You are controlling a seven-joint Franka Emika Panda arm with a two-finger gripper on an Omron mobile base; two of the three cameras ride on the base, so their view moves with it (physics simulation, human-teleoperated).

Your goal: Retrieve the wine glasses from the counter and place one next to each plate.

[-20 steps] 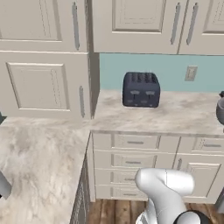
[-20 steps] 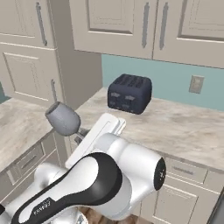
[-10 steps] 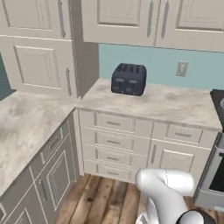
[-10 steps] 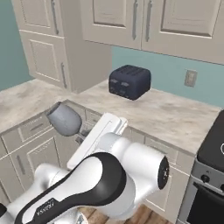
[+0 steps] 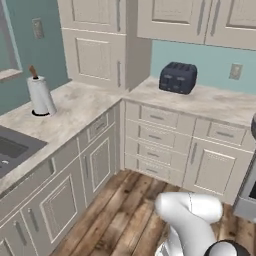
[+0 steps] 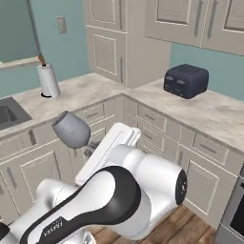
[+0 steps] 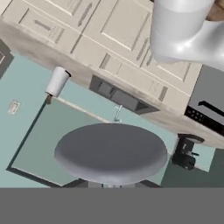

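Base has swung left vs 1 s ago: toaster [image 5: 177, 77] now far right, sink [image 5: 10, 150] + paper roll [image 5: 40, 95] in view. Pincer clamped on wine glass [image 6: 71, 129], carried off bench [image 6: 209, 114]. Transit to plate, none visible yet.

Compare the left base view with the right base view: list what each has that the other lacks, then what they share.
Left base view: more of the wood plank floor in front of the cabinets.

Right base view alone: a wine glass, grey-blue bowl tilted, carried at the end of the arm in front of the drawers; the grip itself is hidden.

Both: the dark toaster on the marbled counter, the paper towel roll, the sink, and cream upper cabinets.
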